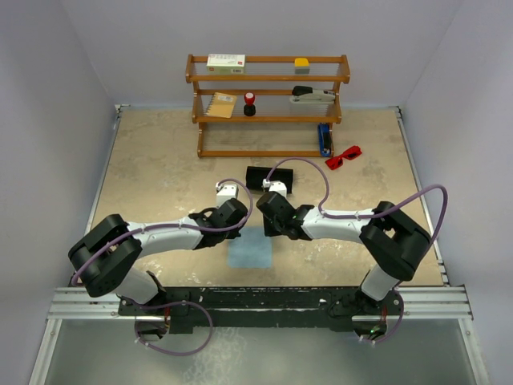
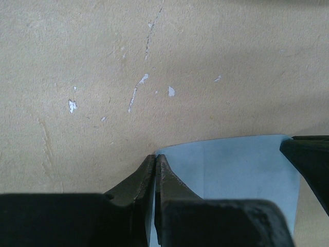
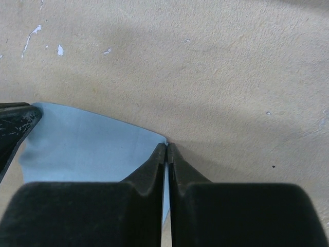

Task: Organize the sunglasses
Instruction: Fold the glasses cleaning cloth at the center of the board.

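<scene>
Table (image 1: 160,160): tan surface, scuffed with white flecks.

Shelf (image 1: 268,119): wooden, stands at the middle of the far edge.

Cloth (image 1: 250,250): light blue square, lying flat near the middle of the near edge. Both arms reach in to its far edge.

Case (image 1: 258,175): black oblong, at the centre of the surface, between shelf and cloth, apart from both.

Sunglasses (image 1: 343,156): red pair, on the surface just beside the shelf's right end, toward the far right corner. Well apart from both arms; nothing touches them.

Left gripper (image 2: 155,159): at the cloth's far left corner. Fingers (image 2: 136,185) pressed together with no gap at the tips, and a sliver of blue shows between them lower down. Judged to be pinching that corner.

Right gripper (image 3: 167,149): at the cloth's far right corner. Fingers (image 3: 146,170) closed to a hairline slit, with the cloth edge running into it. Judged to be gripping that corner.

Step in hand, as judged: the cloth is being taken by its two far corners, a preparatory step. The sunglasses have not been dealt with.

Next move calls for: both arms rising and travelling together so the far edge stays taut and neither corner slips, and keeping clear of the case just beyond
</scene>
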{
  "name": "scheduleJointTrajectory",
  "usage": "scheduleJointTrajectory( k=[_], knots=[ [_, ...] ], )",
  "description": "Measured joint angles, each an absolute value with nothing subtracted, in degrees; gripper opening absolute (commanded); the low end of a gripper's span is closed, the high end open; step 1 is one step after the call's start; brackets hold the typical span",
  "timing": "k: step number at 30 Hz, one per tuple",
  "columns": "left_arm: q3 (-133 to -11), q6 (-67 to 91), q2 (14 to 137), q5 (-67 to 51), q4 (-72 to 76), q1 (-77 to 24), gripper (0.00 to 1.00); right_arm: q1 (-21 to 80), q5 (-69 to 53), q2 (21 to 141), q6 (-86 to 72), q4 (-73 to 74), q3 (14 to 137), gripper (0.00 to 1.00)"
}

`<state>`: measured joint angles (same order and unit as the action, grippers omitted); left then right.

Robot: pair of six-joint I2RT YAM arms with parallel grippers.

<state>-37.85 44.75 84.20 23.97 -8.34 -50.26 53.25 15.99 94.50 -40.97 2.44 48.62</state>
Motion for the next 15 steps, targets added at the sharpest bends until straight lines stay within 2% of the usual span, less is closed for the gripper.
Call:
scheduleJointTrajectory(
  k=[2,15],
  knots=[
    [-37.85,44.75,84.20,23.97,-8.29,-50.26,0.00,53.25,15.99,94.50,-40.95,2.50,48.62,0.00],
    [-37.85,44.75,83.57,23.97,-8.40,-50.26,0.00,53.36,15.84,94.35,-38.76,2.72,48.62,0.00]
  ],
)
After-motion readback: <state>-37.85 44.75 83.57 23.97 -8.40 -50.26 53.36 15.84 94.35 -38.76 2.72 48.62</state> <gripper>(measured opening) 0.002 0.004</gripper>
